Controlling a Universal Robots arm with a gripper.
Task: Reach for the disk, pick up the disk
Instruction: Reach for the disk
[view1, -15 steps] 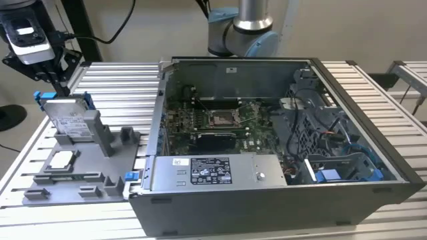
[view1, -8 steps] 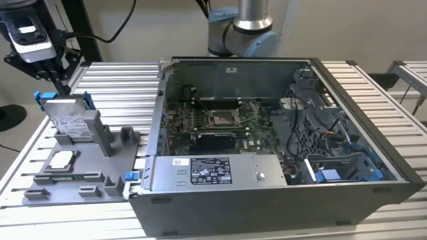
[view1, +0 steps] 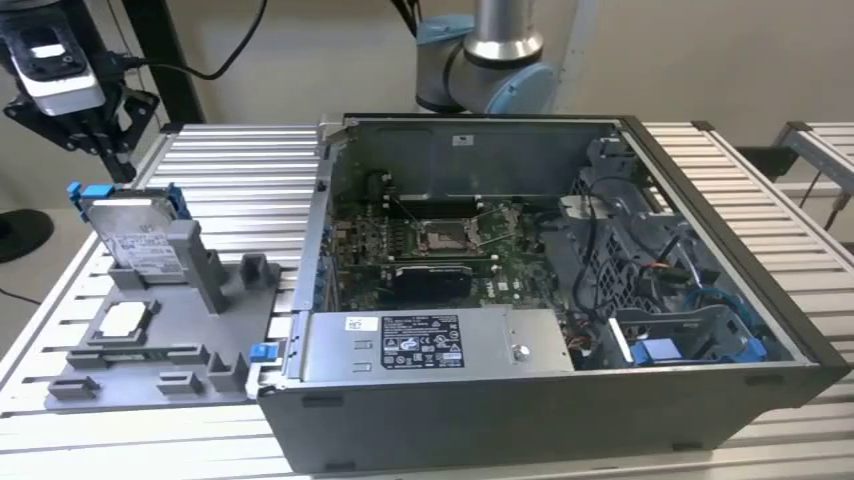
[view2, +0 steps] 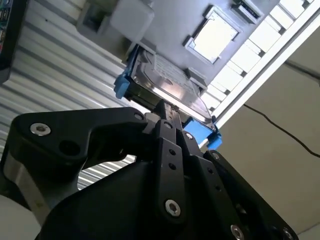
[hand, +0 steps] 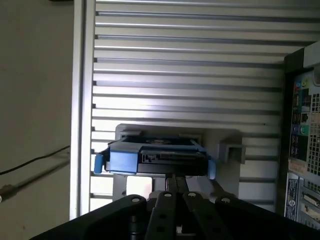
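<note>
Slatted aluminium table (view1: 747, 170) carries an open computer case (view1: 534, 420) and, at the exterior view's left, a grey fixture (view1: 200, 340); you see the disk (view1: 131, 235) standing on edge in that fixture, framed by its blue bracket; your gripper (view1: 114, 158) hangs just above the disk's upper edge, apart from it; in the first wrist view its fingers (hand: 171, 184) lie pressed together, holding nothing, with the disk's edge close beyond their tips.

The disk (view1: 131, 232) half hidden, the gripper (view1: 96, 150) cropped!
The disk's lower end sits hidden behind the grey holder (view1: 200, 272); above the disk, the gripper's upper body runs off the picture's edge; the disk's label print is too small to tell.
</note>
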